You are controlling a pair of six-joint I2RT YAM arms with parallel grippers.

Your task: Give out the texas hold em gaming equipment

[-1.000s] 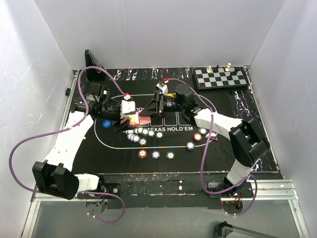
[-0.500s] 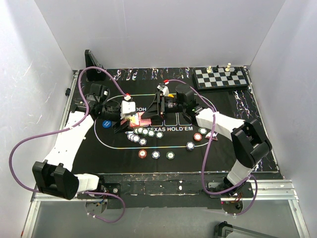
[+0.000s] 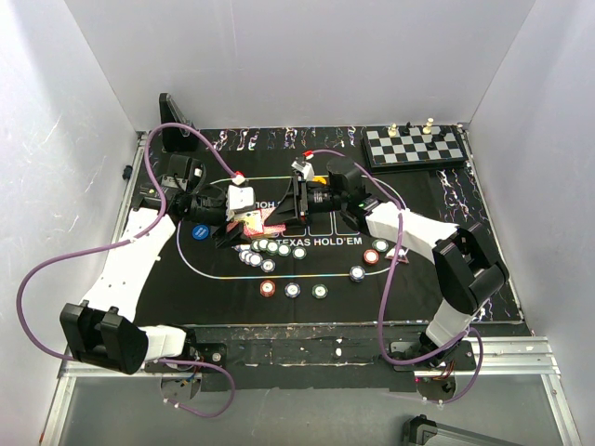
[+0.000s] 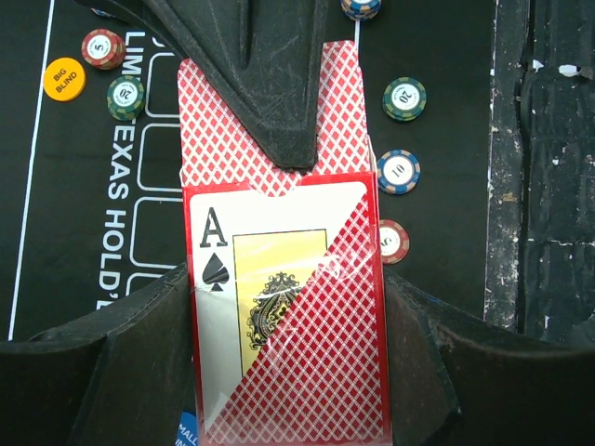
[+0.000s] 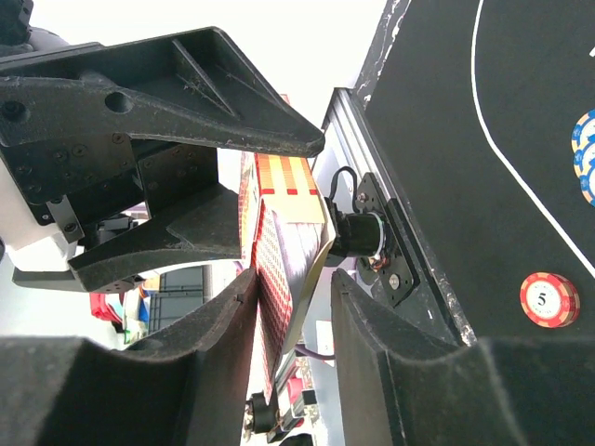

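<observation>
My left gripper (image 4: pixel 286 283) is shut on a red card box (image 4: pixel 288 344) with an ace of spades on its face, held above the mat left of centre (image 3: pixel 249 221). Red-backed playing cards (image 4: pixel 209 139) stick out of the box's far end. My right gripper (image 3: pixel 284 212) faces the left one and straddles that card end (image 5: pixel 279 269). One finger (image 5: pixel 223 316) touches the cards, while a gap shows at the other (image 5: pixel 372 316). Poker chips (image 3: pixel 270 248) lie in a curved row below the grippers, and three more chips (image 3: pixel 293 290) sit nearer the front.
A blue disc (image 3: pixel 199 232) lies left of the chips, and a yellow big-blind disc (image 4: pixel 64 80) sits on the black felt mat (image 3: pixel 418 269). A chessboard (image 3: pixel 414 145) with pieces stands at the back right. White walls close three sides.
The right gripper's jaws have narrowed around the card end sticking out of the box. Both arms have hardly shifted.
</observation>
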